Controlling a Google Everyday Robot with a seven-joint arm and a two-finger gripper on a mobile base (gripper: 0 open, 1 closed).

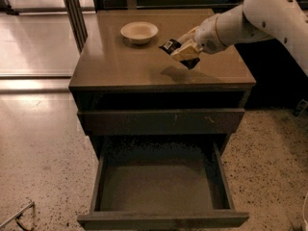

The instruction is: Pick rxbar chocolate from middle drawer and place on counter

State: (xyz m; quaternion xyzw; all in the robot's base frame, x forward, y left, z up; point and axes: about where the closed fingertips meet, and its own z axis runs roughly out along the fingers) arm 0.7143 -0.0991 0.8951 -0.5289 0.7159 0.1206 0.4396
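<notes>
- The rxbar chocolate (pixel 169 45) is in the gripper, above the right-centre part of the counter, tilted with its upper end toward the bowl.
- The wrapper is black with a patch of pale print at the upper-left end. None of the print can be read, and no brand name can be made out.
- The gripper (pixel 183 50) is closed on the bar. Its pale yellow fingers (pixel 185 52) cover the middle, so black wrapper shows on both sides of them.
- The white arm (pixel 250 16) reaches in from the upper right, over the counter's right edge.
- The counter (pixel 120 64) is glossy tan-brown, and the bar's dark shadow (pixel 177 74) falls on it just below and in front of the bar.
- A pale bowl (pixel 139 32) stands on the counter behind and to the left of the bar, near it but not touching.
- Bare counter spreads to the left of the shadow and forward to the front edge, with a narrower strip between the shadow and the right edge.
- Under the counter is a shut drawer front (pixel 161 121) with small pale scratches.
- Below that, the middle drawer (pixel 162 220) is pulled well out, showing its grey-brown floor and low side walls.
- A speckled pale floor (pixel 43 153) lies to the left and right of the cabinet.
- A dark metal post (pixel 73 11) stands beside the counter's back left corner.
</notes>
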